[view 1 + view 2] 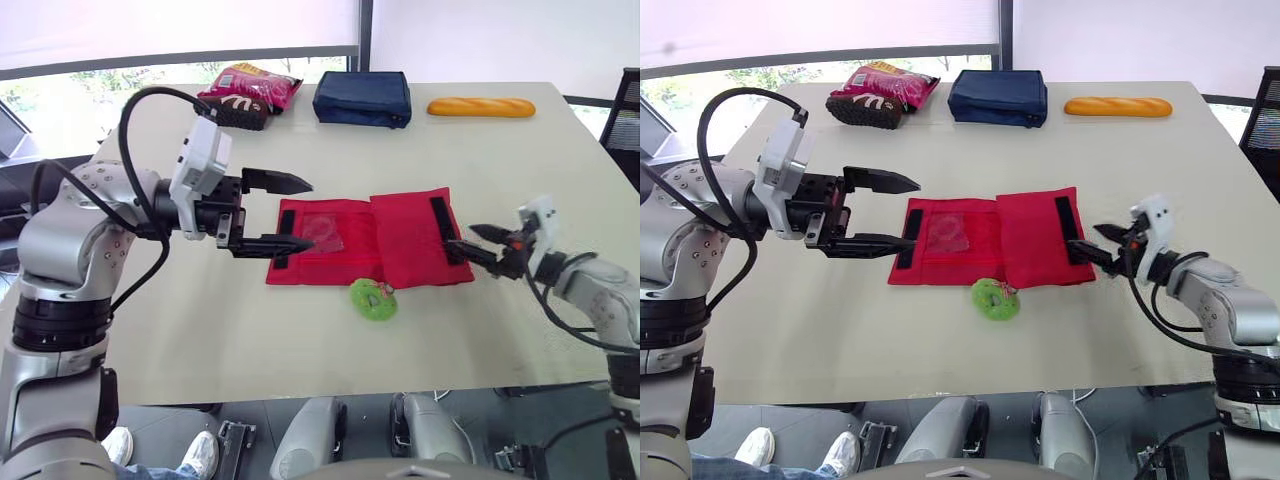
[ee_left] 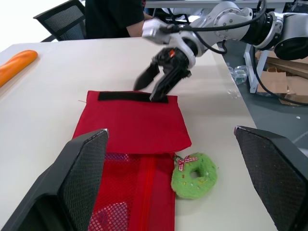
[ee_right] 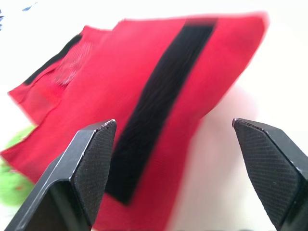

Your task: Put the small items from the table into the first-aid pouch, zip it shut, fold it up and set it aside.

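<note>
the red pouch [image 1: 370, 238] lies unfolded flat in the middle of the desk [image 1: 250, 340], its mesh pocket [image 1: 315, 235] on my left half with something clear and small inside. a green ring toy [image 1: 373, 299] sits on the desk just beside the pouch's near edge, touching it or nearly so, a charm on the zip pull.

my left end effector [image 1: 300, 213] hovers at the pouch's left edge, fingers wide apart, holding nothing. my right end effector [image 1: 470, 240] is low at the right edge, fingers also apart and empty, tips at the black strip [image 3: 159, 96] there; i cannot tell whether they touch the fabric.

i judge the folding step is in hand, since no small item is left outside. the next move calls for pinching the pouch's edge, which looks soft and should fold easily, while the other side pins the pouch so it doesn't slide. i cannot tell whether the pocket's zip is open enough for the ring to go in; the ring is bulky next to that flat pocket.
</note>
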Controlling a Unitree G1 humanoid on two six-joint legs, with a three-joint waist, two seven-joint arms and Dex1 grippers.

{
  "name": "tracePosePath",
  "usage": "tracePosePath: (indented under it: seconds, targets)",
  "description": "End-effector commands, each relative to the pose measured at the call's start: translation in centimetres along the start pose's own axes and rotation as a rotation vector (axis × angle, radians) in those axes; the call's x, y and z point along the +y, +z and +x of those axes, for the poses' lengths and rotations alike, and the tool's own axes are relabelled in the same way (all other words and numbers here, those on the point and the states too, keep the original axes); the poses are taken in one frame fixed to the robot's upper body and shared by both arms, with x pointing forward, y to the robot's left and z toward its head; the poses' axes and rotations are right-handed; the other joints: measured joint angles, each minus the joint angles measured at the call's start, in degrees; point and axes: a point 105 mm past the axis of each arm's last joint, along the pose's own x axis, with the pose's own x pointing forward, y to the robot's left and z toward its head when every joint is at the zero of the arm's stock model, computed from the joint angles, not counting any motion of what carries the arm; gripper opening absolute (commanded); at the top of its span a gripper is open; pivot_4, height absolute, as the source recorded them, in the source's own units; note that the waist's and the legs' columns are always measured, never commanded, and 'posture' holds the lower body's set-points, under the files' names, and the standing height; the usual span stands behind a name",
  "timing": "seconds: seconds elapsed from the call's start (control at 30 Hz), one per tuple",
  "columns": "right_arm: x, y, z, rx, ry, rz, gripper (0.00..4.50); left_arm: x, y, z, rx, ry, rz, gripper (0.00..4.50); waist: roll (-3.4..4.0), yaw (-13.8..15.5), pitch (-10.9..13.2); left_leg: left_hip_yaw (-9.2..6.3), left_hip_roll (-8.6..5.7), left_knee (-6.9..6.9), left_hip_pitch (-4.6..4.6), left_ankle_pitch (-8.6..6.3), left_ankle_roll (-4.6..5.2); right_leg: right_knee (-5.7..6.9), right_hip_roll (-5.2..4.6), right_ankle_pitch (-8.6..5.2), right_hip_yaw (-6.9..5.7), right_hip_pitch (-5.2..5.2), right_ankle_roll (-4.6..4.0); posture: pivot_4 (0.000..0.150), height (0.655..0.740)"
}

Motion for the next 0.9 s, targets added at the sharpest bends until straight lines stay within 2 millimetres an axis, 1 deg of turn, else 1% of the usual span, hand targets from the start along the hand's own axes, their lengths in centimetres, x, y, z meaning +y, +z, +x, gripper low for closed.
tracePosePath:
  seconds: [0.03, 0.1, 0.2, 0.23, 0.33, 0.4, 0.47, 0.5, 0.53, 0.57, 0.6, 0.63, 0.73, 0.83, 0.87, 0.9]
  targets:
    - [0.5, 3.4, -0.3, -0.150, 0.044, -0.127, 4.12, 0.1, 1.0, -0.5, -0.002, 0.020, 0.050, 4.50, 0.00, -0.1, 0.0, 0.00, 0.02, 0.00, 0.00, 0.00, 0.00, 0.01, 0.02, 0.00, 0.00, -0.01, -0.01, 0.150, 0.7395]
    - [1.3, 3.7, 0.3, -0.176, 0.081, -0.180, 4.12, 0.3, 0.3, -0.7, 0.021, 0.039, 0.044, 4.50, 0.01, -0.2, 0.0, 0.00, 0.04, -0.01, 0.00, 0.00, 0.00, 0.01, 0.04, 0.00, 0.00, -0.01, -0.01, 0.150, 0.7395]
    - [2.8, 3.6, 1.1, -0.191, 0.155, -0.231, 4.12, 0.7, -0.6, -1.0, 0.021, 0.089, 0.011, 4.50, 0.01, -0.1, 0.0, -0.01, 0.04, -0.01, 0.02, 0.00, -0.01, 0.01, 0.04, 0.00, 0.00, 0.00, -0.01, 0.150, 0.7395]
    - [3.1, 3.5, 1.2, -0.191, 0.173, -0.237, 3.91, 0.8, -0.9, -1.1, 0.016, 0.112, -0.006, 4.50, 0.01, 0.0, 0.0, -0.01, 0.04, -0.01, 0.02, 0.00, 0.00, 0.01, 0.03, 0.00, 0.00, 0.00, -0.01, 0.150, 0.7395]
    - [4.3, 3.2, 1.2, -0.169, 0.229, -0.284, 3.10, 0.9, -2.4, -1.4, 0.043, 0.192, -0.051, 4.50, 0.02, 0.2, 0.0, -0.01, 0.03, -0.01, 0.01, 0.00, 0.00, 0.00, 0.00, 0.00, 0.00, -0.01, -0.01, 0.150, 0.7395]
    - [4.9, 3.2, 0.8, -0.164, 0.255, -0.308, 2.09, 1.1, -3.0, -1.3, 0.041, 0.254, -0.076, 4.50, 0.02, 0.3, 0.0, -0.03, 0.02, -0.01, 0.01, 0.00, 0.00, 0.00, -0.03, 0.00, 0.00, 0.00, -0.01, 0.150, 0.7395]
    - [5.8, 3.7, -0.1, -0.155, 0.292, -0.354, 1.38, 1.3, -4.7, -1.4, 0.055, 0.388, -0.119, 4.50, 0.05, 0.4, 0.0, -0.04, 0.00, -0.01, 0.00, 0.00, 0.00, -0.02, -0.05, 0.00, 0.00, 0.00, -0.01, 0.150, 0.7395]
    - [6.1, 3.9, -0.5, -0.145, 0.307, -0.372, 0.81, 1.3, -5.5, -1.5, 0.062, 0.449, -0.143, 4.50, 0.04, 0.3, 0.0, -0.05, -0.01, -0.01, 0.00, -0.01, 0.00, -0.02, -0.09, 0.00, 0.00, 0.01, 0.00, 0.150, 0.7395]
    - [6.3, 4.0, -0.7, -0.137, 0.315, -0.382, 0.37, 1.3, -5.9, -1.6, 0.066, 0.487, -0.159, 4.50, 0.04, 0.3, 0.0, -0.05, -0.01, -0.01, 0.00, -0.01, 0.00, -0.04, -0.10, 0.00, 0.00, 0.02, 0.00, 0.150, 0.7395]
    - [6.5, 4.0, -1.0, -0.113, 0.325, -0.389, 0.11, 1.6, -6.5, -1.7, 0.066, 0.553, -0.185, 4.50, 0.04, 0.3, 0.0, -0.05, -0.01, -0.01, 0.00, -0.01, 0.00, -0.04, -0.10, 0.00, 0.00, 0.02, 0.00, 0.150, 0.7395]
    - [6.6, 3.9, -1.3, -0.096, 0.330, -0.392, 0.11, 1.7, -6.9, -1.8, 0.065, 0.598, -0.204, 4.50, 0.04, 0.3, 0.0, -0.05, 0.00, -0.01, 0.00, -0.01, -0.01, -0.03, -0.09, 0.00, 0.00, 0.01, 0.00, 0.150, 0.7395]
    - [6.9, 4.1, -1.5, -0.089, 0.338, -0.397, 0.30, 1.9, -7.7, -1.8, 0.067, 0.674, -0.239, 4.50, 0.03, 0.4, 0.0, -0.08, 0.01, -0.01, 0.00, -0.01, -0.01, -0.02, -0.09, 0.00, -0.03, 0.02, 0.00, 0.150, 0.7395]
    - [7.6, 4.9, -2.4, -0.072, 0.347, -0.417, 1.52, 1.6, -10.1, -1.8, 0.119, 0.856, -0.307, 4.50, 0.03, 0.4, 0.0, -0.10, 0.02, -0.02, 0.00, -0.01, -0.02, -0.02, -0.11, 0.00, -0.05, 0.03, 0.00, 0.150, 0.7395]
    - [7.6, 5.4, -3.0, -0.068, 0.324, -0.424, 2.89, 1.3, -11.9, -1.7, 0.166, 0.975, -0.391, 4.50, 0.00, 0.6, 0.0, -0.10, 0.02, -0.02, -0.01, -0.02, -0.01, -0.02, -0.12, 0.01, -0.05, 0.02, 0.00, 0.150, 0.7395]
    - [7.5, 5.5, -3.2, -0.065, 0.310, -0.425, 3.47, 1.0, -12.4, -1.3, 0.182, 0.988, -0.414, 4.50, -0.01, 0.7, 0.0, -0.10, 0.02, -0.02, -0.01, -0.02, -0.01, -0.02, -0.12, 0.01, -0.05, 0.02, 0.00, 0.150, 0.7395]
    - [7.4, 5.5, -3.4, -0.059, 0.296, -0.429, 4.21, 0.8, -13.0, -1.0, 0.205, 1.006, -0.432, 4.50, -0.01, 0.7, 0.0, -0.09, 0.02, -0.02, -0.01, -0.02, -0.01, -0.02, -0.13, 0.01, -0.06, 0.03, 0.00, 0.150, 0.7395]
